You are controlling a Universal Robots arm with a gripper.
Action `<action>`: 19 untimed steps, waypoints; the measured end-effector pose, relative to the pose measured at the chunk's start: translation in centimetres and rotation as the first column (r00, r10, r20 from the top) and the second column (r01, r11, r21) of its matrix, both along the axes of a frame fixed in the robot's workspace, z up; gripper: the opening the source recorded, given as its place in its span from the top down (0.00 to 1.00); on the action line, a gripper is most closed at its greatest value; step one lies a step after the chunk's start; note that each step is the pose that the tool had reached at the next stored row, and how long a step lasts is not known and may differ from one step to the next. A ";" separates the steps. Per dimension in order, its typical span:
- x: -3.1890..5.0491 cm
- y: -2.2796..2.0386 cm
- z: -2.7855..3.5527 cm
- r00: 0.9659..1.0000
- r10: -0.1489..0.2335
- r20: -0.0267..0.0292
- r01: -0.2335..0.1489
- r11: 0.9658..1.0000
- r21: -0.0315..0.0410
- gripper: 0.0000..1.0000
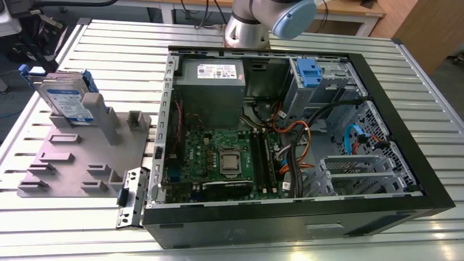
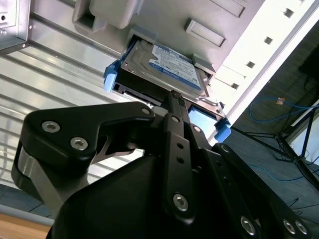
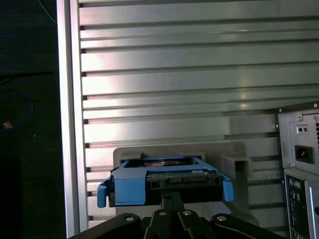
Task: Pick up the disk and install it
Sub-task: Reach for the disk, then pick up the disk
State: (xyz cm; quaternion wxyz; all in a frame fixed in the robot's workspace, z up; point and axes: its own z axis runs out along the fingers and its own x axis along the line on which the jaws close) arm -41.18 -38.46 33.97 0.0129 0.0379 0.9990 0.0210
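Disk: the disk stands on edge in a slot of the grey holder, outside the computer case and well apart from it, on the exterior view's left. Its labelled face is turned toward the exterior camera, over the holder.
Disk frame: in both wrist views a blue plastic frame wraps the edges of the disk, with a small ear sticking out at each end.
Holder: a flat grey plate with raised blocks, lying on the slatted metal table just beside the case's side wall.
Gripper: in both wrist views the gripper points straight at the disk's near edge.
Fingers: drawn narrow, tips together with nothing between them. Whether the tips touch the disk cannot be told.
Arm: the arm rises beyond the case's far wall.
Case: lies on its side, open on top. A grey power-supply box sits at its far end, with a green circuit board nearer.
Case bay: a metal cage in the far corner of the case carries a blue latch, with orange and black cables looping nearer than it.
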 end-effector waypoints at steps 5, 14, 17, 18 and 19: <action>-0.09 0.04 -0.20 1.000 0.000 0.000 0.000 1.000 0.000 0.89; -0.11 0.04 -0.26 1.000 0.000 0.000 0.000 1.000 0.000 0.89; -0.11 0.04 -0.26 1.000 0.001 0.000 -0.001 1.000 0.000 0.89; -0.11 0.04 -0.27 1.000 0.002 0.000 -0.002 1.000 0.000 0.89; -0.11 0.04 -0.27 1.000 0.009 0.000 -0.009 1.000 0.000 0.89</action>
